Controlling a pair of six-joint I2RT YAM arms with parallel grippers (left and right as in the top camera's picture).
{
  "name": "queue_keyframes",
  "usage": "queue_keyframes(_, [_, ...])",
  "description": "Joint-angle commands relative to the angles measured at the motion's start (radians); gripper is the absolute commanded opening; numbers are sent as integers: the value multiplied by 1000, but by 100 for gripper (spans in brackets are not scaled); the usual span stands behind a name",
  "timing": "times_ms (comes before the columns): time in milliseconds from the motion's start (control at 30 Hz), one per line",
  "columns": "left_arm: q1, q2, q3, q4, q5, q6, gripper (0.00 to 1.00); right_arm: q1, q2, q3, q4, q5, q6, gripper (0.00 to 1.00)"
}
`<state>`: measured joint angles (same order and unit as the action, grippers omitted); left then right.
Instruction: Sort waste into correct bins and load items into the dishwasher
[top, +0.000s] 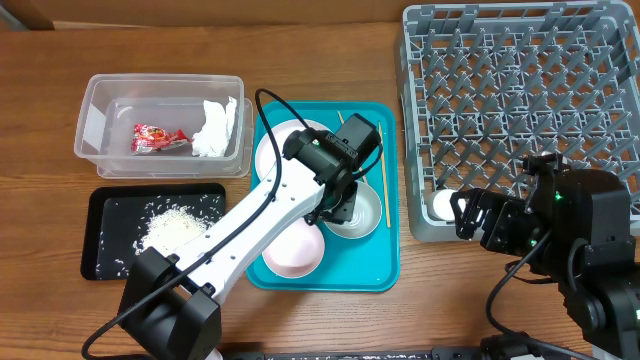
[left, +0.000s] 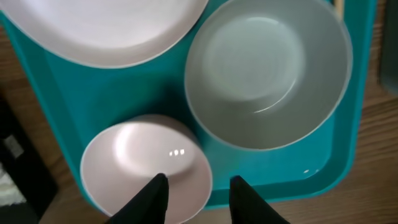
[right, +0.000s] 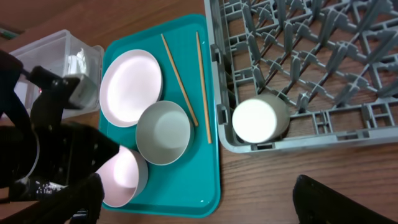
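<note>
My left gripper (left: 196, 186) is open and empty, with one finger over the smaller white dish (left: 140, 155) and the other just outside its rim. The silvery-grey bowl (left: 267, 68) and the large white plate (left: 106, 25) lie beside it on the teal tray (top: 370, 260). Two chopsticks (right: 180, 81) lie along the tray's right side. My right gripper (right: 199, 199) is wide open and empty over the near left part of the grey dish rack (top: 520, 100). The white cup (top: 443, 205) lies in the rack's near left corner. The red wrapper (top: 158, 138) and napkin (top: 215, 128) lie in the clear tub (top: 90, 110). Rice (top: 175, 225) lies on the black tray (top: 100, 250).
My left arm (top: 260, 215) reaches diagonally across the teal tray from the front left. The rack's lattice wall stands close to the tray's right edge. Bare wooden table lies between the tray and my right arm.
</note>
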<state>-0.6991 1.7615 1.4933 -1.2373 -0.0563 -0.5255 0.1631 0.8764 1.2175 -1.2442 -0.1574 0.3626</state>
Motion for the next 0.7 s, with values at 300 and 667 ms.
queue_keyframes(300, [26, -472, 68, -74, -203, 81, 100, -3, -81, 28, 221, 24, -71, 100])
queue_keyframes(667, [26, -713, 68, -75, -208, 84, 100, -3, -75, 27, 180, 24, -72, 100])
